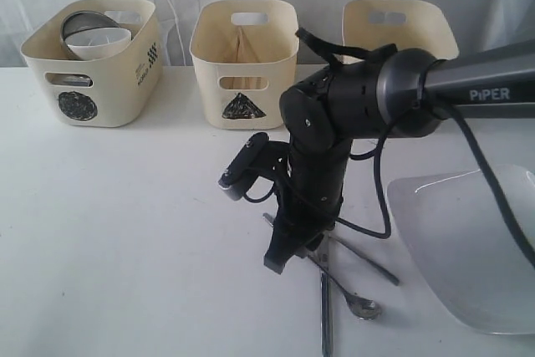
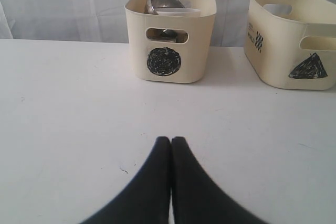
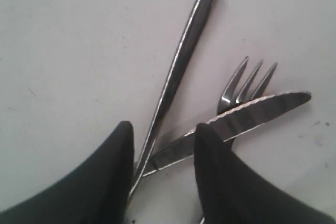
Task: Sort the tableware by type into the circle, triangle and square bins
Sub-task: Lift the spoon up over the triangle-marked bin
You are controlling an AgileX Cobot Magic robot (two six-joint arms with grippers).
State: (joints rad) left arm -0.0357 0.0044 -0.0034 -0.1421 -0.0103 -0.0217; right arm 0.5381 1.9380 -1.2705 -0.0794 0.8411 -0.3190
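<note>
The spread right pincer (image 3: 163, 129) is hanging over one knife (image 3: 252, 111), one fork (image 3: 247, 85) and one spoon (image 1: 365, 308) crossing near the worktop's (image 1: 125, 248) front edge; the left pincer (image 2: 171, 140) is sitting pressed together.

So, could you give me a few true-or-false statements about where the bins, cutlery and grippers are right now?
1. The circle bin holds two bowls. True: a steel bowl and a white bowl.
2. The plate is in a bin. False: it lies on the table.
3. The right gripper is open over the knife. True.
4. The left gripper holds the fork. False: it is shut on nothing, and the fork lies on the table, crossed by the knife.
</note>
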